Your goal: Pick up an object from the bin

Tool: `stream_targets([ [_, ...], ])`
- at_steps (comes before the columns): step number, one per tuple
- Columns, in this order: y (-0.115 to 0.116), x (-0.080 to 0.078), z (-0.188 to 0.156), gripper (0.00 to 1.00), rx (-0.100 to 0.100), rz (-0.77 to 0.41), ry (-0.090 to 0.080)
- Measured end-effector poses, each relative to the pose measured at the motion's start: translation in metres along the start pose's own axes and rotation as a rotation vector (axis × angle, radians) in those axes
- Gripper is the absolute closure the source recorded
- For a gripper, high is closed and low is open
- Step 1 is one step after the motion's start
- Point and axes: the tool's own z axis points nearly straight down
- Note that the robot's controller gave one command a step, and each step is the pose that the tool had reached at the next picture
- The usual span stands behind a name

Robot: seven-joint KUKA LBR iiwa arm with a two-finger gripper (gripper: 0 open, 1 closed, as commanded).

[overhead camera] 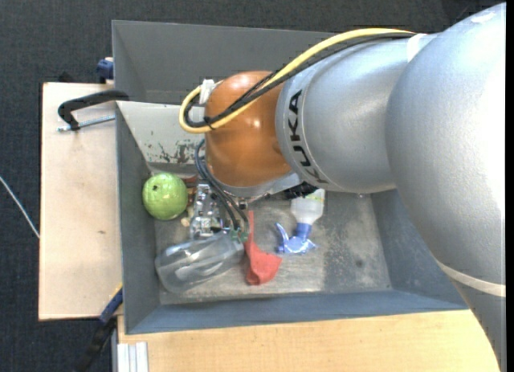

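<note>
Bin pick under way: you are looking down as the grey KUKA arm (385, 113) is reaching into the grey metal bin (281, 308) from the view's right, with its orange cover (241, 133) and a looping yellow cable (185, 113) hanging over the middle of the bin. Below that cover the gripper (206, 216) is hovering low over the bin floor, near the wall farthest from the arm. Whether it is spread wide, drawn narrow or closed on something you cannot tell, as the cover and the wiring are hiding most of it. The thing it is standing over is a clear cup (193, 262), which is lying on its side just beneath the gripper and towards the view's lower edge. The cup's upper side is meeting the gripper's tip in the view, though actual contact cannot be confirmed. A green apple (165, 195) is sitting just beside the gripper on the side away from the arm, close against the bin wall. On the gripper's arm side, a red scrap (261, 266) is lying just next to the cup's mouth. A blue and white piece (293, 239) is resting a little beyond it. A white bottle-like thing (309, 206) is peeking out from under the arm, farther from the gripper than the rest.
</note>
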Motion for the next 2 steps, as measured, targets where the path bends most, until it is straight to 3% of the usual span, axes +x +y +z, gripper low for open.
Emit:
stream_targets([
  [1, -0.003, 0.018, -0.033, 1.0, 0.002, -0.039, 0.004],
  [2, -0.022, 0.013, -0.009, 0.0, 0.002, 0.088, 0.004],
])
